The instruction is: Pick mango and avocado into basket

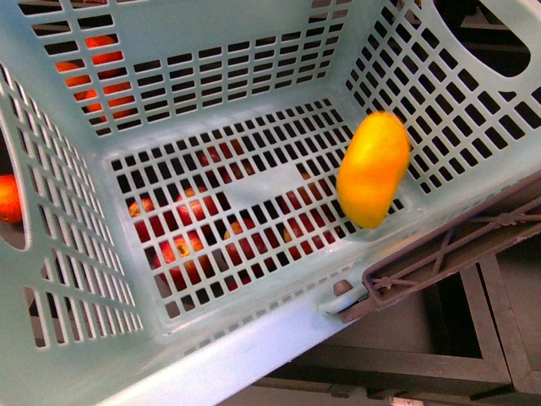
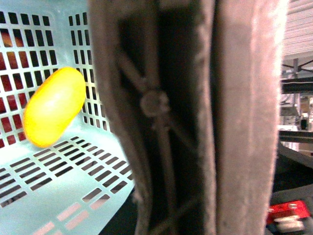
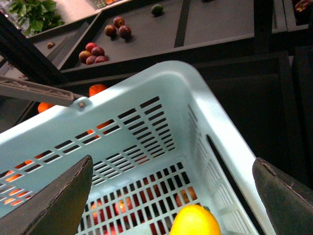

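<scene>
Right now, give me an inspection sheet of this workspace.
Surface: dark display shelves beyond the basket.
Job's things: mango inside basket, by its right-hand wall, blurred; avocado not seen in it.
Clutter: red fruit below the slotted floor; orange fruit behind the far wall; dark red fruit and one small green fruit on the shelves.
End effectors: right end effector open above the basket; left end effector not made out, brown handle fills its wrist view.
Cables: nothing seen.
Surroundings: leafy greens.

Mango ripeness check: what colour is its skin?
The mango is yellow shading to orange, best seen in the front view.
</scene>
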`<state>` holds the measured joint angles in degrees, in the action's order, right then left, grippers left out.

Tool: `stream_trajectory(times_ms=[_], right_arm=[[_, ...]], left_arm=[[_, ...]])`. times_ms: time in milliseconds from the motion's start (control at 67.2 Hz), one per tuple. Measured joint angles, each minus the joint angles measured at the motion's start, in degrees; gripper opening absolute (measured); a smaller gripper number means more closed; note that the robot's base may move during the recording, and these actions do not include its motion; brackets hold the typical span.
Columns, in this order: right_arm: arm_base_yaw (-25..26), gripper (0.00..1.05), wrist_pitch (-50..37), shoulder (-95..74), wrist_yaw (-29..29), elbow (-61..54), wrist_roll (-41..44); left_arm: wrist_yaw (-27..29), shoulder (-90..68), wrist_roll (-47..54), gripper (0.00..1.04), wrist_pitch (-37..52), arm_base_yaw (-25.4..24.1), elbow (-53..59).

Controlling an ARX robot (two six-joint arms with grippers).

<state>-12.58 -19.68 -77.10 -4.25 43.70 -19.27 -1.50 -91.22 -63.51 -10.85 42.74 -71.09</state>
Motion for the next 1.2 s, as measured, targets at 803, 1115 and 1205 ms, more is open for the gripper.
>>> stream_trajectory(times_ms=[803, 1115, 1205], right_arm=[[11.89, 0.02, -21.77, 23.08, 4.50, -31.56, 18.93], [12.39, 0.36, -20.59, 27.78, 4.35, -35.06, 19.06], [12.39, 0.49, -20.59, 27.78, 4.31, -35.06, 19.06]], left_arm=[[-0.07, 0.00, 0.20, 0.14, 0.00, 0.00, 0.02], [-0.09, 0.00, 0.22, 0.14, 0.00, 0.00, 0.00], [0.07, 0.00, 0.22, 0.14, 0.00, 0.00, 0.02]])
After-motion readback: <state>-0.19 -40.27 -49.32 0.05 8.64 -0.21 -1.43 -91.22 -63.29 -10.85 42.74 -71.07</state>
